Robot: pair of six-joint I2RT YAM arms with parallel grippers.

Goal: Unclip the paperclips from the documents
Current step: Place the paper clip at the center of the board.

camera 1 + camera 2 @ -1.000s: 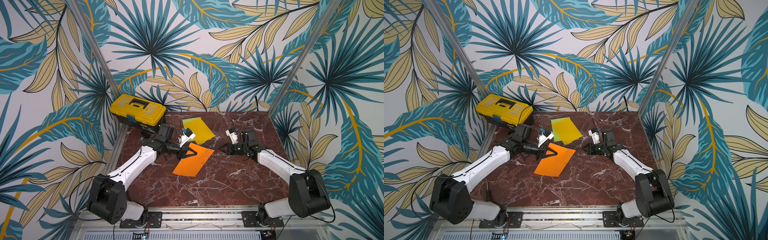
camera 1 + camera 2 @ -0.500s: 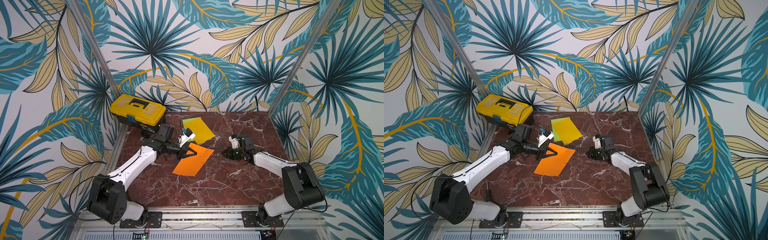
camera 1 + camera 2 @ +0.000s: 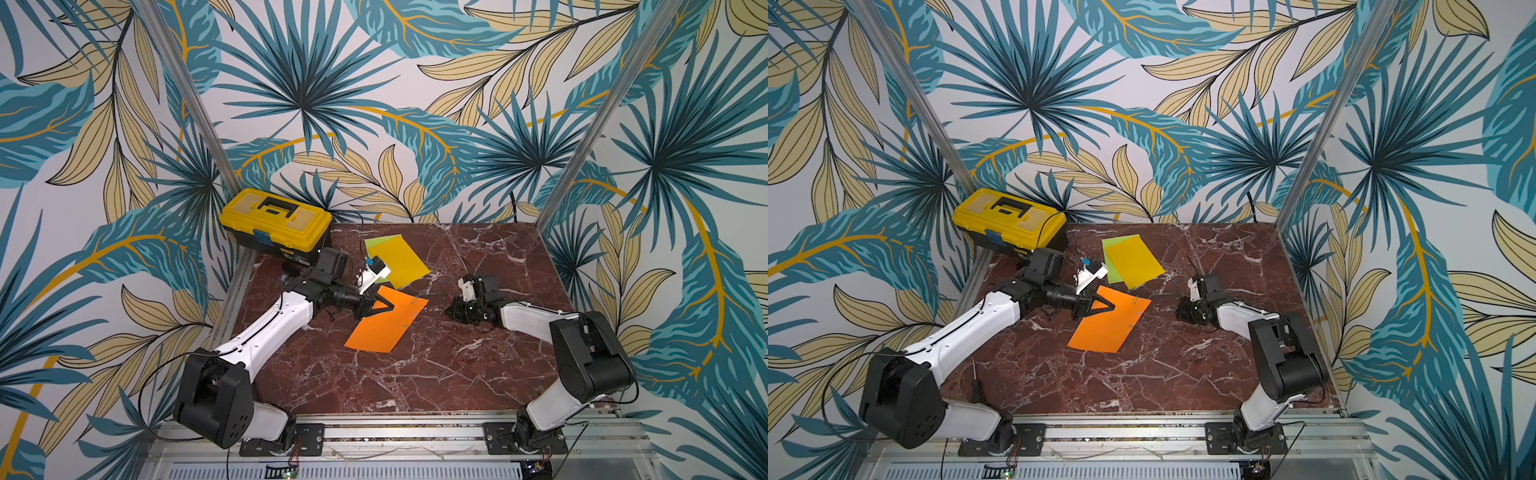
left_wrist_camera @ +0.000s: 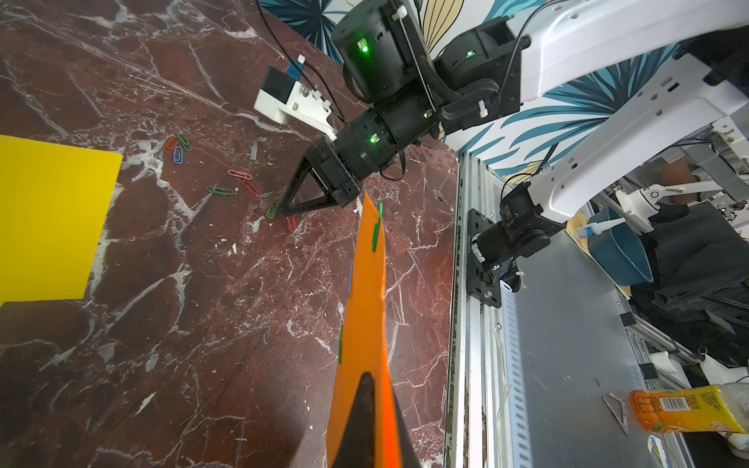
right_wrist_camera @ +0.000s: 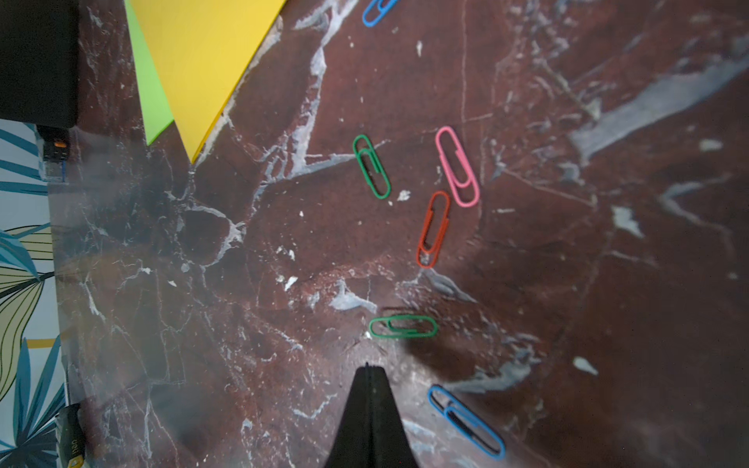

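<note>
Orange sheet point(image 3: 384, 332): frame centre in top view, long axis lower left to upper right. Upper-left corner region raised, pinched between jaws of left gripper point(image 3: 390, 307). Clipped edge faces frame right, toward right gripper point(image 3: 448, 312), so right arm nearer. Green paperclip point(image 4: 377, 227) plus blue and silvery ones on that edge: thin bent wire on floppy matte paper. Right gripper jaws pressed together, apparently empty, tip low among loose paperclips point(image 5: 403, 326) on veined marble tabletop point(image 3: 415, 382). Yellow sheet point(image 3: 401, 259) overlaps lime sheet point(image 5: 152, 101), upper centre.
</note>
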